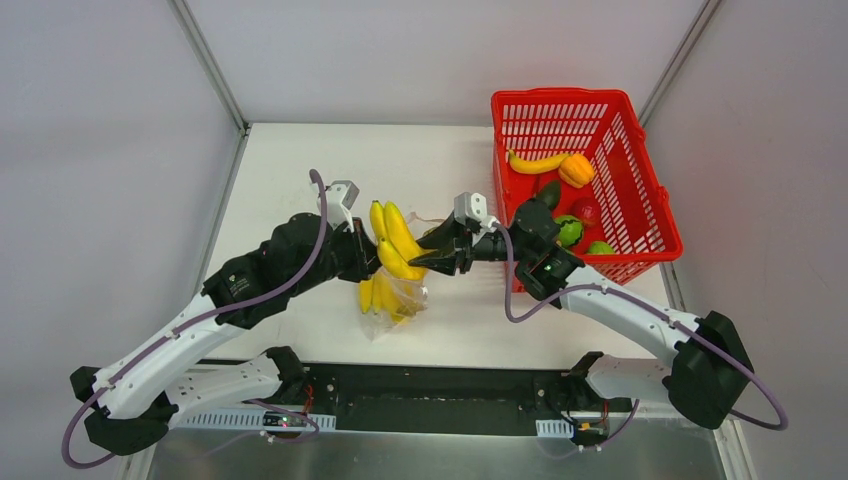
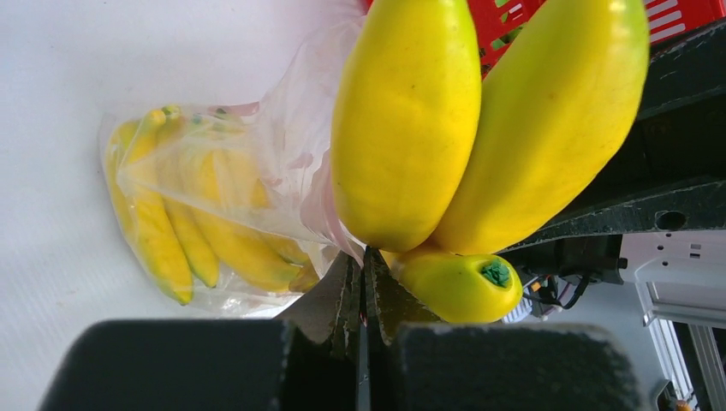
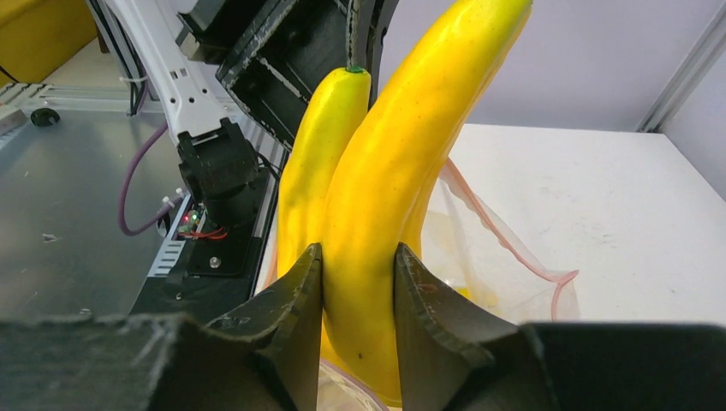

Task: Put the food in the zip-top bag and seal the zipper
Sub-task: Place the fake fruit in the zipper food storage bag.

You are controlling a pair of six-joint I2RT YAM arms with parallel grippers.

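Observation:
My right gripper is shut on a yellow banana bunch and holds it over the mouth of the clear zip-top bag. In the right wrist view the fingers clamp one banana, and the pink zipper strip curves open behind it. My left gripper is shut on the bag's upper edge, seen in the left wrist view with the pink strip bunched at its tips. Another banana bunch lies inside the bag. The held bunch hangs right beside the left jaws.
A red lattice basket stands at the back right of the white table. It holds a banana, an orange piece, green pieces and a red piece. The right arm lies just in front of the basket.

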